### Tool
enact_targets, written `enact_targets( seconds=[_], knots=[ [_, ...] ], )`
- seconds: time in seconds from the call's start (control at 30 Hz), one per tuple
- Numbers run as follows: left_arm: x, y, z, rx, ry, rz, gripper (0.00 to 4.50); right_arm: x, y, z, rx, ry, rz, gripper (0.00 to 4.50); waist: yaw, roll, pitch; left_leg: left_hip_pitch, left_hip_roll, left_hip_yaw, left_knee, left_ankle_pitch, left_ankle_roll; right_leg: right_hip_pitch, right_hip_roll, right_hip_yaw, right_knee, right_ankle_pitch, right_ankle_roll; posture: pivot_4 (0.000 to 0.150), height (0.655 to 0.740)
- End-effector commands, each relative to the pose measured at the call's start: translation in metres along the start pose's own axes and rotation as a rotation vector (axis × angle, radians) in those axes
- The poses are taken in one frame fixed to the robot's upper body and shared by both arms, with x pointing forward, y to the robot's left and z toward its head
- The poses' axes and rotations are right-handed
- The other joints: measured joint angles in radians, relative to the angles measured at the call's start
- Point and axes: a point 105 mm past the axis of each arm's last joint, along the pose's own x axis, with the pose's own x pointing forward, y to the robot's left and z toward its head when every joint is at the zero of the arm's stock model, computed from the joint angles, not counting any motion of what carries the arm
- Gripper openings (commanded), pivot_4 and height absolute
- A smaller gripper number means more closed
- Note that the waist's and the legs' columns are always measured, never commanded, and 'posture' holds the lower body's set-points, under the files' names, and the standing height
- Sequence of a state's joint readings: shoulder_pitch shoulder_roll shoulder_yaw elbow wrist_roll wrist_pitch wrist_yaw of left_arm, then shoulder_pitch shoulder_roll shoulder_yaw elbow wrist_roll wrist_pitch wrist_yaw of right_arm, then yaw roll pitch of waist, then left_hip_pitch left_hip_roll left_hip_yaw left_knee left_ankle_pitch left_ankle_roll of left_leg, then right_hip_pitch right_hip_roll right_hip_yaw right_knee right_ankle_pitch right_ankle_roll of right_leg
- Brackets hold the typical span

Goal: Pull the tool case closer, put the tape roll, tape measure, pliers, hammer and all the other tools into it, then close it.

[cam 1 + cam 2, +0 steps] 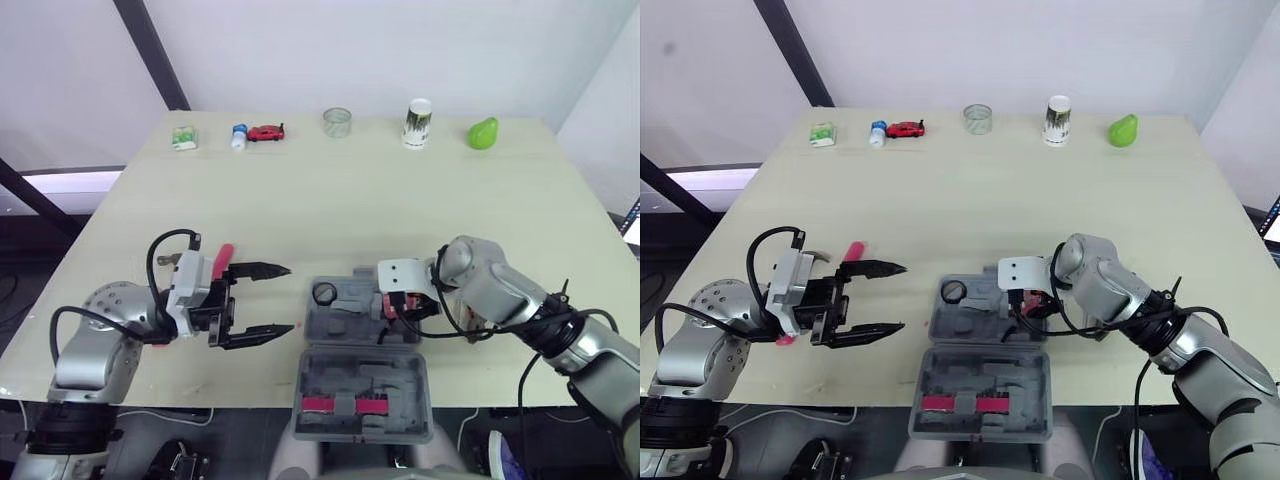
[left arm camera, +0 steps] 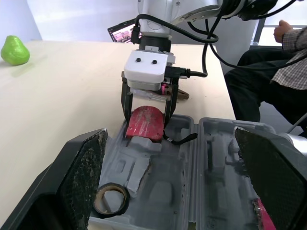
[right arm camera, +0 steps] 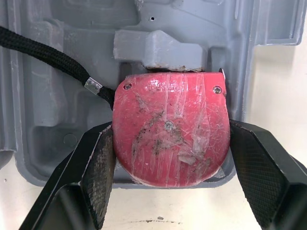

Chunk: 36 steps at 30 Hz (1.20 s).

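Your right gripper (image 2: 146, 125) is gripping the red tape measure (image 3: 170, 129) between both fingers, squeezing it from the sides. It is holding the measure at the right end of the open tool case (image 1: 345, 325), right against a moulded recess of the tray. Whether the measure is resting in there or hovering just above is hard to judge. Its black cord is trailing across the tray. The case is lying at the near edge of the table (image 1: 300, 200), with its lid folding out toward the robot and reaching past that edge. The tape roll (image 1: 324, 293) is sitting in the tray's far left corner. Your left gripper (image 1: 289, 298) is hovering just left of the case, with its fingers (image 2: 84, 172) spreading wide and holding nothing. A red-handled tool (image 1: 222, 262) is lying on the table behind that gripper, mostly hidden.
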<state>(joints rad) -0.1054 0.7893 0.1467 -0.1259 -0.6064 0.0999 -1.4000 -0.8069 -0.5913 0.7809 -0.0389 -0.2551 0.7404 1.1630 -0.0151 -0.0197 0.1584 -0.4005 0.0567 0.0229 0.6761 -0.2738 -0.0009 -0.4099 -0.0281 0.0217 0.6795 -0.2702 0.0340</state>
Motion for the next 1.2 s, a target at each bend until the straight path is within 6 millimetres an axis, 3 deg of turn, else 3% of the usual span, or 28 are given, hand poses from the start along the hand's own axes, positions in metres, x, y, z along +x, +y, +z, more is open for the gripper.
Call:
enact_targets(
  seconds=[0.03, 0.13, 0.2, 0.23, 0.67, 0.8, 0.93, 1.03, 1.17, 1.2],
  knots=[
    [0.001, 0.0, 0.005, 0.032, -0.009, -0.002, 4.5, -0.004, -0.004, 0.003, -0.01, 0.006, -0.028, 3.02, 0.0, 0.0, 0.0, 0.0, 0.0, 0.0, 0.0, 0.0, 0.0, 0.0, 0.0, 0.0, 0.0, 0.0, 0.0, 0.15, 0.74],
    [0.001, 0.0, 0.004, 0.032, -0.01, -0.006, 4.5, -0.005, -0.004, 0.002, -0.014, 0.009, -0.031, 3.02, 0.0, 0.0, 0.0, 0.0, 0.0, 0.0, 0.0, 0.0, 0.0, 0.0, 0.0, 0.0, 0.0, 0.0, 0.0, 0.15, 0.74],
    [0.004, -0.001, 0.004, 0.031, -0.012, -0.011, 4.5, -0.007, -0.007, 0.001, -0.012, 0.01, -0.055, 4.03, 0.001, 0.0, 0.0, 0.0, 0.0, 0.0, 0.0, 0.0, 0.0, 0.0, 0.0, 0.0, 0.0, 0.0, 0.0, 0.15, 0.74],
    [0.005, -0.001, 0.004, 0.031, -0.013, -0.015, 4.5, -0.009, -0.009, 0.0, -0.011, 0.011, -0.07, 4.26, 0.001, 0.0, 0.0, 0.0, 0.0, 0.0, 0.0, 0.0, 0.0, 0.0, 0.0, 0.0, 0.0, 0.0, 0.0, 0.15, 0.74],
    [0.011, -0.001, 0.007, 0.033, -0.049, -0.023, 4.5, -0.038, -0.007, 0.005, -0.004, -0.083, -0.089, 4.26, 0.001, 0.0, 0.0, 0.0, 0.0, 0.0, 0.0, 0.0, 0.0, 0.0, 0.0, 0.0, 0.0, 0.0, 0.0, 0.15, 0.74],
    [0.011, 0.001, 0.009, 0.038, -0.068, -0.013, 4.5, -0.048, -0.015, -0.009, 0.032, -0.11, -0.134, 4.26, 0.002, 0.0, 0.0, 0.0, 0.0, 0.0, 0.0, 0.0, 0.0, 0.0, 0.0, 0.0, 0.0, 0.0, 0.0, 0.15, 0.74],
    [0.01, 0.001, 0.009, 0.04, -0.063, -0.012, 4.5, -0.058, -0.015, -0.013, 0.122, -0.244, -0.16, 4.26, 0.002, 0.0, 0.0, -0.001, 0.0, 0.0, 0.0, 0.0, 0.0, 0.0, 0.0, 0.0, -0.001, 0.0, 0.0, 0.15, 0.74],
    [0.009, 0.001, 0.009, 0.04, -0.061, -0.011, 4.5, -0.06, -0.014, -0.015, 0.172, -0.317, -0.177, 3.39, 0.002, 0.0, 0.0, 0.0, 0.0, 0.0, 0.0, 0.0, 0.0, 0.0, 0.0, 0.0, -0.001, 0.0, 0.0, 0.15, 0.74],
    [0.01, 0.003, 0.01, 0.04, -0.062, -0.008, 4.5, -0.059, -0.004, -0.009, 0.198, -0.499, -0.184, 1.56, 0.001, 0.0, 0.0, 0.0, 0.0, 0.0, 0.0, 0.0, 0.0, 0.0, 0.0, 0.0, -0.001, 0.0, 0.0, 0.15, 0.74],
    [0.011, 0.003, 0.01, 0.04, -0.063, -0.009, 4.5, -0.057, -0.003, -0.008, 0.208, -0.536, -0.194, 1.56, 0.001, 0.0, 0.0, 0.0, 0.0, 0.0, 0.0, 0.0, 0.0, 0.0, 0.0, 0.0, -0.001, 0.0, 0.0, 0.15, 0.74]
  ],
)
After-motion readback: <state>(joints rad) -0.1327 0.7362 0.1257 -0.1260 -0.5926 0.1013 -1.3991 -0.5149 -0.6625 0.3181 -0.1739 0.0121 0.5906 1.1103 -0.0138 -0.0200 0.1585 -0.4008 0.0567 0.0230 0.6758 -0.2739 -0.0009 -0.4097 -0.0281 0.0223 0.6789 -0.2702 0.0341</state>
